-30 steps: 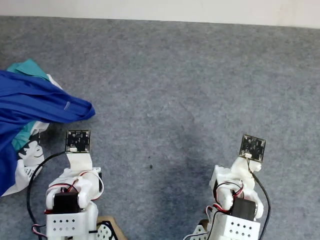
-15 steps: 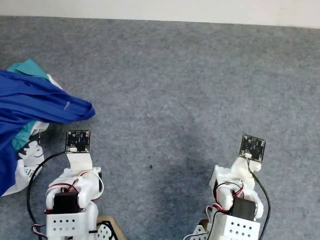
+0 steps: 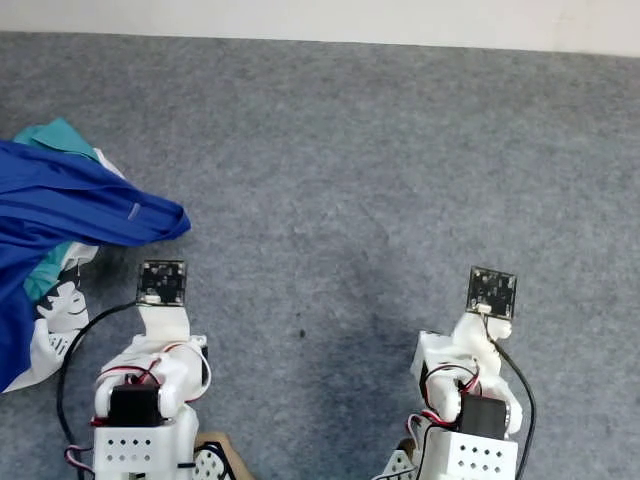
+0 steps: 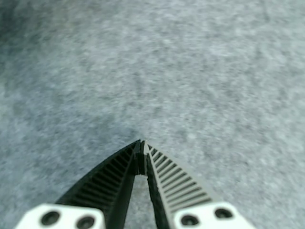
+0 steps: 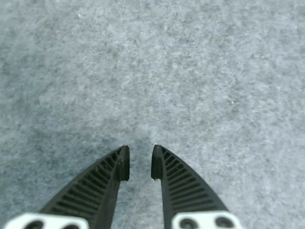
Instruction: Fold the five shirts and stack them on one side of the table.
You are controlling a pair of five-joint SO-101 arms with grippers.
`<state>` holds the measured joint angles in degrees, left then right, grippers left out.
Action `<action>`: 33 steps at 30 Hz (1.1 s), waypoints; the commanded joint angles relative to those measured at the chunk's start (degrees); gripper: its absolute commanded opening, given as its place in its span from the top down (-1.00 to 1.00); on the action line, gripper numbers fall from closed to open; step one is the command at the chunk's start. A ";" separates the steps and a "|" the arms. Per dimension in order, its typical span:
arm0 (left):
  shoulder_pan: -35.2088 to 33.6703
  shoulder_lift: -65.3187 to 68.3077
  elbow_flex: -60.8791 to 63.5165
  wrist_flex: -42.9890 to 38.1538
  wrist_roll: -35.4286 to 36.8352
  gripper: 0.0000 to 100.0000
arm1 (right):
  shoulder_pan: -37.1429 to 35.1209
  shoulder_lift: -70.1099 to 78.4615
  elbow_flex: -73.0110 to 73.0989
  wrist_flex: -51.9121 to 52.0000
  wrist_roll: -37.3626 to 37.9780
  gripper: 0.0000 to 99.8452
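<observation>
I see the grey table, the shirts heaped unfolded at its edge on my left arm's side (blue one on top), left gripper pressed together nearby, right gripper slightly parted over bare felt

Shirt pile — cut off, L edge.

Grey felt table spread wide, pale wall strip along 12 o'clock, soft even light, faint shadow toward 6 o'clock, tan board corner at 7 o'clock
</observation>
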<state>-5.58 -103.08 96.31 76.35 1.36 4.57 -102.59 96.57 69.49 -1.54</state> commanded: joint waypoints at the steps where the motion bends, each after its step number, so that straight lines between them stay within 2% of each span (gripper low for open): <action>1: 3.21 -0.75 0.40 0.00 -0.35 0.99 | -0.13 0.40 3.56 0.57 -0.09 0.81; 4: 0.04 -0.66 -2.68 0.18 -0.53 0.99 | 2.42 0.40 0.75 0.40 0.00 0.80; 9: -1.54 -0.57 -3.56 0.44 -0.53 0.99 | -0.66 0.40 -1.98 0.57 0.00 0.80; 12: -1.71 -0.57 -4.18 -0.18 -0.53 0.99 | -2.33 0.40 -3.82 0.57 3.69 0.80; 18: -5.14 -0.57 -13.58 -2.81 -0.53 0.99 | -2.86 1.01 -11.12 1.01 5.27 0.80; 27: -6.55 -0.48 -30.73 12.84 -0.62 0.98 | -2.95 1.10 -25.54 12.88 4.84 0.80; 33: -8.31 6.02 -35.56 13.10 -13.10 0.98 | -6.02 5.49 -36.44 17.54 4.84 0.80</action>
<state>-11.91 -101.32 64.84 89.27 -6.81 -0.09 -101.10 66.77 85.85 2.77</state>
